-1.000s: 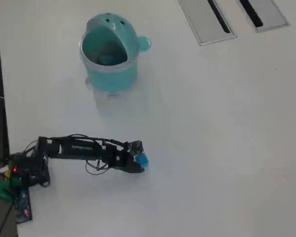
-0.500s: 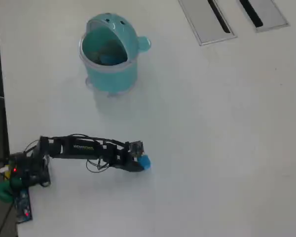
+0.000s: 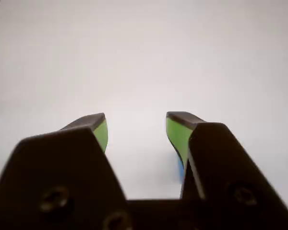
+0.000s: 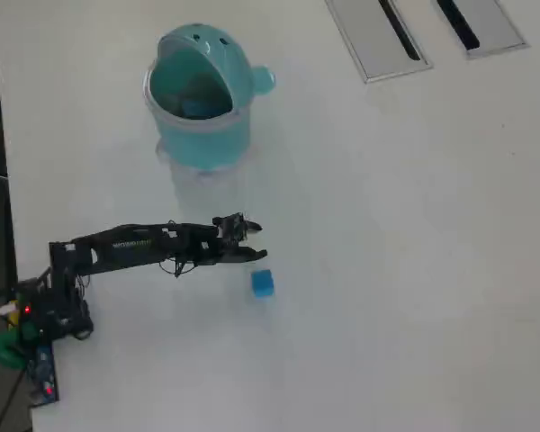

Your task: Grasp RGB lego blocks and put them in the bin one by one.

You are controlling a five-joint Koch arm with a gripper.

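Overhead view is showing the gripper [image 4: 256, 241] hanging with its jaws spread and nothing between them — the blue block [image 4: 263, 283] is lying on the white table [image 4: 414, 270] just beside it. Up near the table's far edge the teal bin [image 4: 201, 94] is standing, well apart from both.

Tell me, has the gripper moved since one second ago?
Yes. In the overhead view the gripper went up the picture, toward the bin, leaving the blue block on the table.
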